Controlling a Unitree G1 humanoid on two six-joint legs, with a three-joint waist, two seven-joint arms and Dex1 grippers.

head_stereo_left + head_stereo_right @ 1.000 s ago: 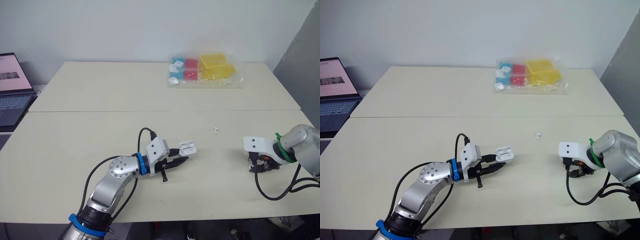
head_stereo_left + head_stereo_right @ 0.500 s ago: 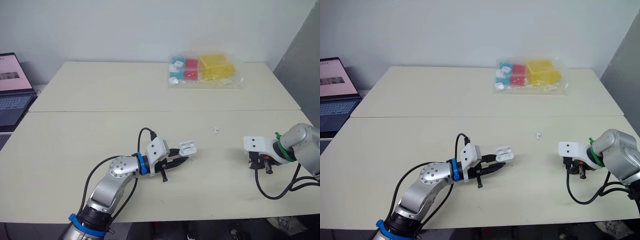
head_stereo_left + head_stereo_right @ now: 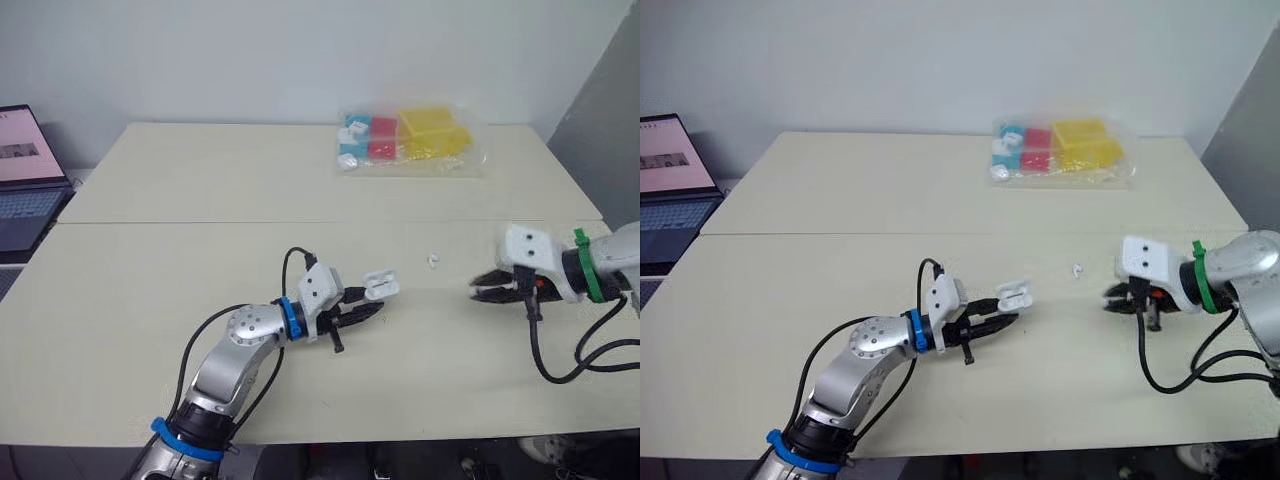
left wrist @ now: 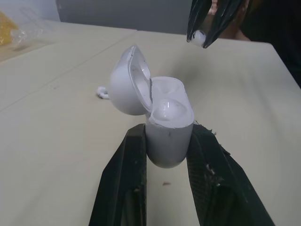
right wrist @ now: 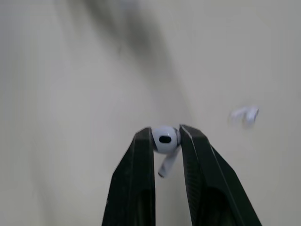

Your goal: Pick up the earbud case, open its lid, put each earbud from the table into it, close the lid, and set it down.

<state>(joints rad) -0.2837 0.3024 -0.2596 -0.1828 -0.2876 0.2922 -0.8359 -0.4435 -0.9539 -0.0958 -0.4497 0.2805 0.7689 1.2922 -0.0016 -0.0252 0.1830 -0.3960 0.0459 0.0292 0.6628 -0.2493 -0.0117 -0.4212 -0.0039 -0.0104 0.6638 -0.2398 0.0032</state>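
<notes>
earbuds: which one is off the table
The earbud pinched in the right gripper, held clear of the table. The other earbud lies loose on the table, past the open case.

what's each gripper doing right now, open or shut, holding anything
Left gripper: shut on the earbud case, whose lid is open.
Right gripper: shut on one earbud.

Open tabletop [image 3: 440, 330]; stray earbud [image 3: 432, 261] nearby
</notes>
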